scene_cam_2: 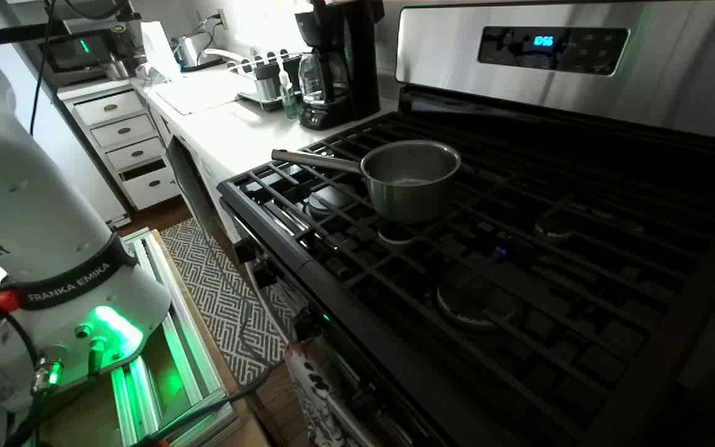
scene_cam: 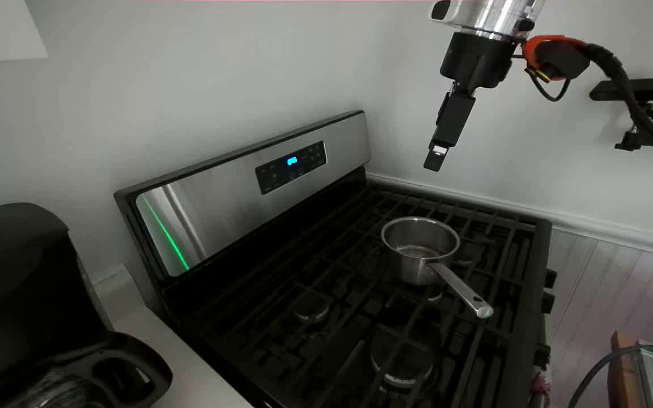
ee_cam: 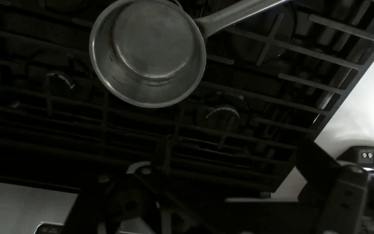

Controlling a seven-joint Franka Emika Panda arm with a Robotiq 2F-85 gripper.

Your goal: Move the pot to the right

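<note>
Pot (scene_cam: 420, 249) sits on the surface (scene_cam: 326, 269), jaws parted and empty above. From here I'd guess nothing's done, whole rightward move to go.

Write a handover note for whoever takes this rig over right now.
Gripper: open, holding nothing, raised clear of the pot.
Where: the pot stands upright on the stove, its handle pointing away from the display panel.
Done: nothing is gripped; these views do not settle whether the pot has been moved.
Left: if it has not, probably lower, grip it, move it right, release.
</note>
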